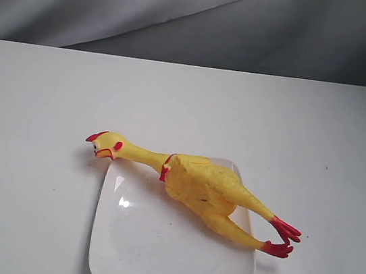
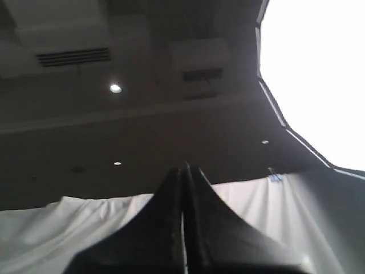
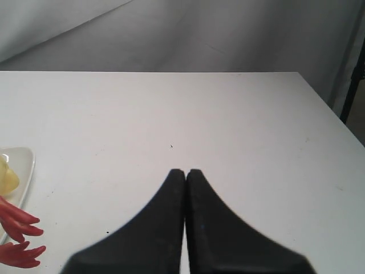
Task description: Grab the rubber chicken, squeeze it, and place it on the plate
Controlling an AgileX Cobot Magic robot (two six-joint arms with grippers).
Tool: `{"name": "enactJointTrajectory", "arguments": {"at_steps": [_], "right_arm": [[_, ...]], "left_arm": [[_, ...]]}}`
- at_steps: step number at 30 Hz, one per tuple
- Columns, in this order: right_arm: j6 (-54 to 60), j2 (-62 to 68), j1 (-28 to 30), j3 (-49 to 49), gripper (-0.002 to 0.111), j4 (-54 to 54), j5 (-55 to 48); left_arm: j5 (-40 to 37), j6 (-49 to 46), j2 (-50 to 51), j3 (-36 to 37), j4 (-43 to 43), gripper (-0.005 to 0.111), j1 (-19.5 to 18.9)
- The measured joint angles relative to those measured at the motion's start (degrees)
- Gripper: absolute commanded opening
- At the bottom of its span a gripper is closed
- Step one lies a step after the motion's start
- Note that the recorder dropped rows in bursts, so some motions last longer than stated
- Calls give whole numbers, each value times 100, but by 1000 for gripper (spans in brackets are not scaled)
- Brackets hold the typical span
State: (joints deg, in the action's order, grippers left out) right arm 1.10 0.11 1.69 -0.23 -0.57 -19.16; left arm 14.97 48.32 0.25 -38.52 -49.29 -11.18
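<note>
Rubber chicken: the rubber chicken [image 1: 203,187] lies on its side across the far part of the plate [image 1: 152,255]. The plump body rests on the plate. The head with the red comb hangs over one corner, and the red feet [image 1: 281,238] hang over the opposite edge, above the table [image 1: 39,89]. It looks a little longer than the plate along this line, so I think this is why both ends stick out.

Plate: white, square with round corners, flat on the table. The near half is bare and glossy, with a few small dark specks.

Left tool: the left tool [image 2: 185,169] is clenched, the two black fingers pressed together with nothing between them. Its camera looks upward to a dark ceiling with a small lamp [image 2: 116,88], and a white cloth [image 2: 57,222] is beyond the tips. Neither chicken nor plate is in front of this tool, so it seems parked and turned away from the work.

Right tool: the right tool [image 3: 185,172] is also clenched and holds nothing. It points low over the bare table. The red feet [image 3: 17,237] and the plate rim [image 3: 23,165] are off to one side of it, near but apart from the fingers.

Task stage: judging from how things lie, the chicken is already put on the plate and no tool touches it, so the task looks finished or nearly so.

Risk: the overhanging head and feet carry little weight, so the toy should rest steady if nothing pushes it.
</note>
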Motion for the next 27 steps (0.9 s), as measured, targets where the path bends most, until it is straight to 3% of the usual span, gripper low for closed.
{"name": "enactJointTrajectory", "arguments": {"at_steps": [5,9,16,27], "right_arm": [[0,0,0,0,0,0,0],[0,0,0,0,0,0,0],[0,0,0,0,0,0,0],[0,0,0,0,0,0,0]], "left_arm": [[-798,-3100,0,0,3479,0,0],[-1497,-4737,0,0,4929,0,0],[-2106,-5216,0,0,5242,0,0],[-2541,-4740,-9,347,4988,0,0]]}}
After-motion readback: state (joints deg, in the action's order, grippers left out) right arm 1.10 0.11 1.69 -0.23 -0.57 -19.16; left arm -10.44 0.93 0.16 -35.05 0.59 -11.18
